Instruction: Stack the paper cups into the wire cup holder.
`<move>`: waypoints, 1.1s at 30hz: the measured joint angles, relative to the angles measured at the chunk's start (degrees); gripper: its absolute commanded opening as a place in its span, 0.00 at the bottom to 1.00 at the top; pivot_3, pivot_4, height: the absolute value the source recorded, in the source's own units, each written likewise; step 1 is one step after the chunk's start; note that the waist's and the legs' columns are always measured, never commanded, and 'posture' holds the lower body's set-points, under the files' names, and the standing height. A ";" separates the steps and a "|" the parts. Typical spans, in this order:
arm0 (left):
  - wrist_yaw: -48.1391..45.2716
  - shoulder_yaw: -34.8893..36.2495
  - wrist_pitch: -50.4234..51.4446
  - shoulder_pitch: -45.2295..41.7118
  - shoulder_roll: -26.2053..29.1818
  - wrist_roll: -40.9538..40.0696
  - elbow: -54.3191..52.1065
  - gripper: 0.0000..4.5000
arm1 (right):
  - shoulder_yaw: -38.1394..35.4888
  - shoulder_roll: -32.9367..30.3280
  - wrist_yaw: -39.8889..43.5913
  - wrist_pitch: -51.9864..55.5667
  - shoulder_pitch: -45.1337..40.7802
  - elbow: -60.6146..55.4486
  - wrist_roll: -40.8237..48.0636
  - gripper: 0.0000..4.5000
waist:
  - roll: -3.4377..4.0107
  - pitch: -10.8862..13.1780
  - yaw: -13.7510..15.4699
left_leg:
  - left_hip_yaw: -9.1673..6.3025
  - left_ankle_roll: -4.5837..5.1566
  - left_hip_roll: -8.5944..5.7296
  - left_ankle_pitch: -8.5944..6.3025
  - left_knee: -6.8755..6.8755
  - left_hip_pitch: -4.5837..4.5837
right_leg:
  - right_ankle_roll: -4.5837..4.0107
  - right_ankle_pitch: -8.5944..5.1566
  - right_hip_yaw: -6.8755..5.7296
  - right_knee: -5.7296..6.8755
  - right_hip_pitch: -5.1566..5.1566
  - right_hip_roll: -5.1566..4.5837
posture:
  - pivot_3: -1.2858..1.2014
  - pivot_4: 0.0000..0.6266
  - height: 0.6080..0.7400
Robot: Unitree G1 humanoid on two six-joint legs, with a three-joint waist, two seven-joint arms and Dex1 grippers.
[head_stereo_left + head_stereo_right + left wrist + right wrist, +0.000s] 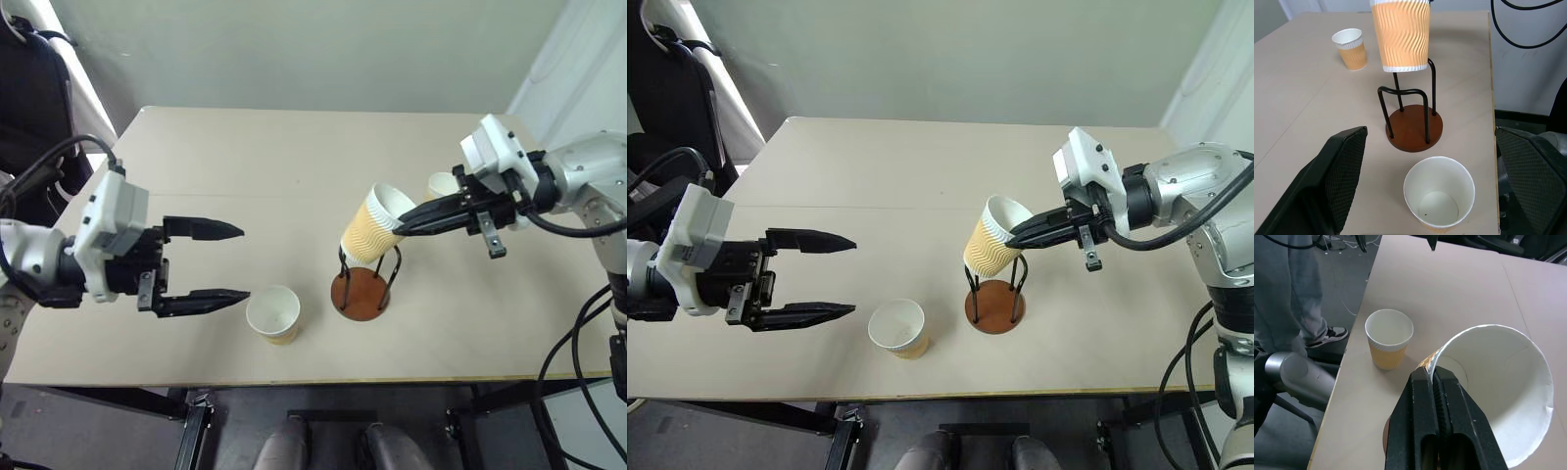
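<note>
Held cup [375, 224]: rim pinched in right tool [404, 224], tilted, just above wire cup holder [362, 284], base toward it. Left tool [231, 262]: released, beside second cup [273, 313]. Third cup [443, 185]: beyond holder.

The beige table [196, 166] carries the wire cup holder [361, 292] near centre, one paper cup [274, 314] to its left, another cup [443, 184] far right.
</note>
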 measured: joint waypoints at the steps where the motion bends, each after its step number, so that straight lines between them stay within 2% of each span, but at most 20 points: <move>1: 0.04 0.01 0.00 0.13 0.18 0.01 -0.17 1.00 | 0.21 0.29 -0.03 -0.03 0.13 0.10 -0.25 0.00 | 0.00 0.00 0.00 | 0.00 0.00 0.00 0.01 0.00 0.00 | 0.00 0.00 0.00 0.01 -0.01 0.00 | 0.52 0.24 1.00; 7: 0.95 0.47 0.01 0.59 0.52 0.02 -0.46 1.00 | 0.71 0.63 0.07 -0.03 0.43 0.71 -2.00 0.00 | 0.00 0.00 0.02 | -0.01 -0.01 0.00 0.02 -0.01 -0.01 | -0.02 0.01 -0.02 0.00 0.00 0.00 | 0.52 0.24 1.00; 10: 1.04 0.56 0.01 0.93 0.59 0.00 -0.62 1.00 | 1.28 0.63 0.12 -0.03 0.44 1.33 -3.11 0.13 | 0.00 0.00 0.02 | -0.02 -0.03 0.00 0.03 -0.04 -0.01 | -0.05 0.02 -0.02 0.01 -0.03 0.00 | 0.52 0.24 1.00; 21: 1.08 0.54 0.02 0.94 0.84 0.00 -0.56 1.00 | 1.84 0.97 0.37 -0.06 0.52 1.74 -3.99 0.96 | 0.00 0.00 0.01 | -0.03 -0.06 0.01 0.04 -0.11 0.00 | -0.08 0.01 -0.05 0.01 -0.04 0.00 | 0.52 0.24 1.00; 24: 1.05 0.34 0.01 0.35 0.92 0.02 -0.37 1.00 | 1.58 3.66 -3.45 -1.55 -3.22 9.85 -6.33 0.99 | 0.00 0.00 0.00 | -0.04 -0.09 0.02 0.12 -0.10 -0.01 | -0.19 0.10 -0.04 0.04 -0.12 0.00 | 0.52 0.24 1.00; 26: 1.02 0.15 0.00 -0.11 0.97 0.02 -0.36 1.00 | 1.55 4.45 -6.70 -5.92 -6.87 19.55 -10.59 0.99 | 0.00 0.00 0.01 | -0.08 -0.09 0.01 0.16 -0.12 0.00 | -0.26 0.15 -0.05 0.07 -0.16 0.00 | 0.52 0.24 1.00; 29: 1.00 -0.10 0.00 -0.31 0.99 0.06 -0.16 1.00 | 2.83 4.81 -12.39 -16.23 -12.79 40.14 -20.58 0.99 | -0.01 -0.01 0.47 | -0.16 -0.11 0.00 0.14 -0.14 0.00 | -0.32 0.19 -0.12 0.09 -0.17 -0.02 | 0.52 0.24 1.00; 33: 1.09 -0.44 0.00 -0.42 0.98 0.09 -0.27 1.00 | 6.53 8.73 -13.52 -27.16 -15.60 59.45 -29.50 0.99 | 0.00 0.00 0.45 | -0.15 -0.28 0.02 0.10 -0.44 -0.05 | -0.38 0.22 -0.18 0.13 -0.38 -0.02 | 0.52 0.24 1.00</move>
